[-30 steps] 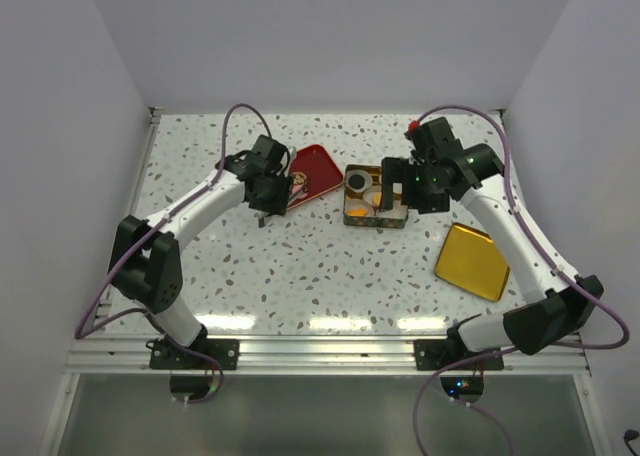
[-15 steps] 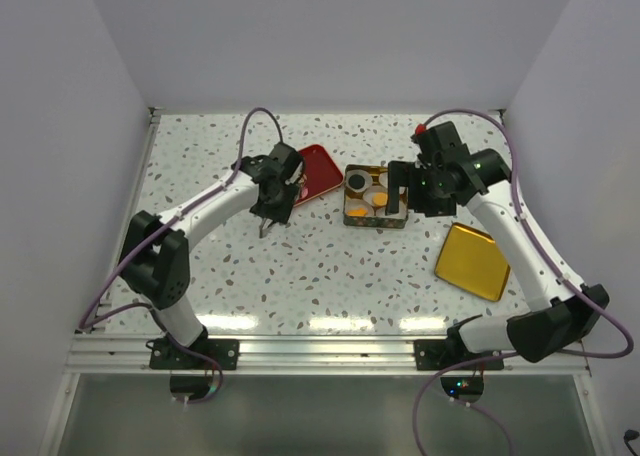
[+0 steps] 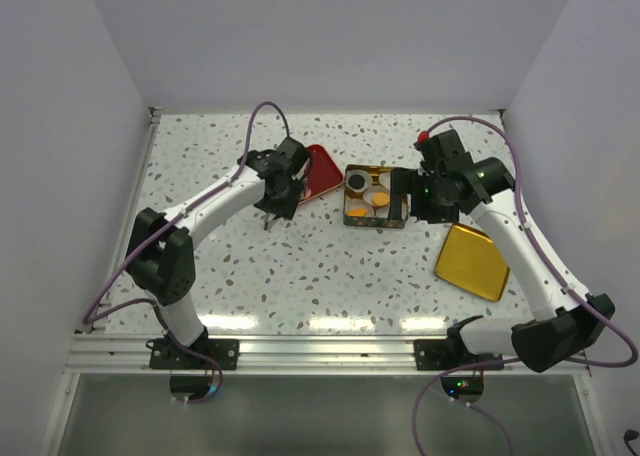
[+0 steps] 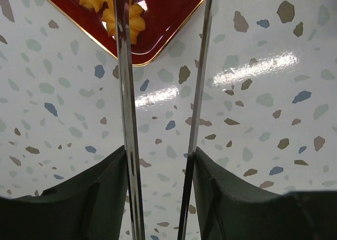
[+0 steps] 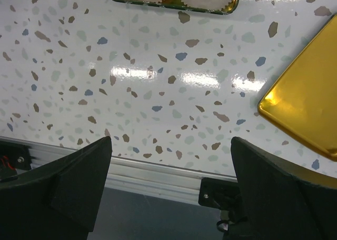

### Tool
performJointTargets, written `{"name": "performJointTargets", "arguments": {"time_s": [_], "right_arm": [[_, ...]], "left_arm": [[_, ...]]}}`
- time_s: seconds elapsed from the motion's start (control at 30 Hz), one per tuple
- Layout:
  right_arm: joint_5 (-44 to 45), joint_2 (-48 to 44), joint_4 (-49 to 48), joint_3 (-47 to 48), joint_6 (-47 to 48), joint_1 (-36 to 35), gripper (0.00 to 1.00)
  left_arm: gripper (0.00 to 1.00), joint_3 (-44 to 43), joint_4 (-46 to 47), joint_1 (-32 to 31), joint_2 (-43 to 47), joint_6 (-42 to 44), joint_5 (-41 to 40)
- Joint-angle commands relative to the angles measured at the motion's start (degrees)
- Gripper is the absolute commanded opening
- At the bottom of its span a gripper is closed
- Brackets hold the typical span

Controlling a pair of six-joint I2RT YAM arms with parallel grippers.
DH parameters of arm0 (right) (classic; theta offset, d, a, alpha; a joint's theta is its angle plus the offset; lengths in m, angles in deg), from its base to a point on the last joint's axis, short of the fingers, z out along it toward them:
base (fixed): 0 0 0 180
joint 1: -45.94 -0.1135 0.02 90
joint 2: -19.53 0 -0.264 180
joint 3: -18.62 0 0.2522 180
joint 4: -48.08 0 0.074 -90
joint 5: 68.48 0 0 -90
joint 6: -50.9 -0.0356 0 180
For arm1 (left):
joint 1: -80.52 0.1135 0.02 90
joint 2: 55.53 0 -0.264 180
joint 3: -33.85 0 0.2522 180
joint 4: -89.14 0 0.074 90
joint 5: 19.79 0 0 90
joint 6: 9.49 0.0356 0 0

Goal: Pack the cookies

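L fingers parted, empty; orange cookie on red tray at 11 o'clock, off-centre. Centre on it first, then pinch lightly. R fingers spread wide, empty.

Both arms outstretched, left hand narrowly parted and pointing down, right hand spread wide.

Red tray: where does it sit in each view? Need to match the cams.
Top external: red tray far side, left of centre, just left of the tin.
Left wrist: top edge, one corner pointing down.
Right wrist: not in it.
Shared landmark: the speckled table, seen in all three views.
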State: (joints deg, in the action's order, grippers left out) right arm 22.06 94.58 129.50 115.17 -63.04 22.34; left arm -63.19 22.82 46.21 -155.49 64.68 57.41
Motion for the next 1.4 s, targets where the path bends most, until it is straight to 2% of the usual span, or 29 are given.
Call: {"name": "performJointTargets", "arguments": {"time_s": [0.0, 0.53, 0.8, 1.2, 1.37], "right_arm": [[-0.01, -2.1, -0.77, -1.22, -0.05, 0.13, 0.99], [-0.01, -1.66, -2.09, -2.63, 0.65, 0.39, 0.99], [-0.36, -1.31, -2.71, -3.06, 1.0, 1.27, 0.99], [-0.36, -1.04, -2.79, -3.51, 2.06, 2.68, 0.99], [-1.85, -1.22, -2.62, -3.16, 2.06, 2.76, 0.99]], "left_arm": [[0.54, -2.93, -2.29, -0.59, -1.55, 0.54, -1.88], [0.54, -14.18, -9.4, -2.69, -6.82, -1.56, -2.49], [0.52, -13.66, -12.31, -4.19, -8.14, -2.88, -4.34], [0.4, -12.08, -13.01, -4.54, -7.53, -3.85, -5.57], [0.4, -15.41, -14.41, -4.46, -7.61, -2.89, -8.2]]}}
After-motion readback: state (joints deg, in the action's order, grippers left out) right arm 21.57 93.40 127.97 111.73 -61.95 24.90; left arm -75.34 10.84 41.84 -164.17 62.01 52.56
